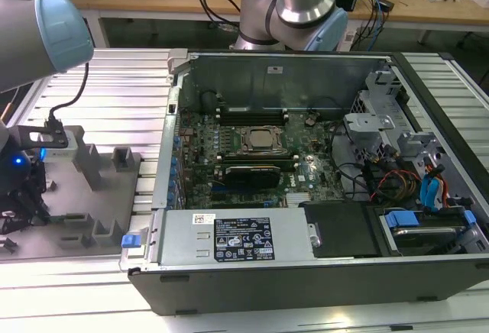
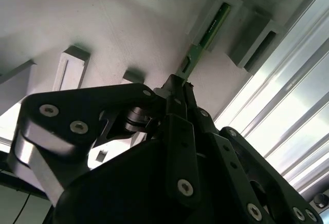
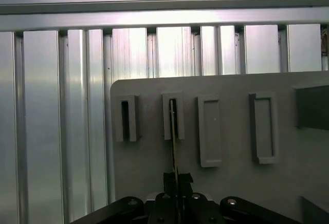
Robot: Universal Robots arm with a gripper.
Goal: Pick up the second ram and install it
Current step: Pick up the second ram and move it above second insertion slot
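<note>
Ribbed aluminium planks form the bench (image 1: 92, 81), which carries an open computer case (image 1: 306, 291) across the middle and the exterior view's right, and a flat gray fixture plate (image 1: 114, 203) at the exterior view's left. Inside the case the motherboard (image 1: 306, 172) lies face up, with the CPU socket (image 1: 260, 140) near its centre and a labelled silver power supply (image 1: 229, 237) along the near wall. The robot arm (image 1: 30, 27), gray with a pale blue joint cap, fills the upper left of the exterior view and reaches down over the plate. In the second wrist view the black pincer (image 2: 179, 86) is closed, its fingers pressed together on the near end of the second ram (image 2: 209, 28). The green stick runs away from the fingertips, and its far end sits in the slot of a raised gray holder (image 2: 232, 8) on the plate, with another slotted holder (image 2: 259, 41) just beside it. In the first wrist view the second ram (image 3: 174, 131) appears edge-on as a thin line running from the pincer (image 3: 177, 179) into one slotted holder (image 3: 166, 116) in a row of four, with the bench planks beyond the plate's edge.
</note>
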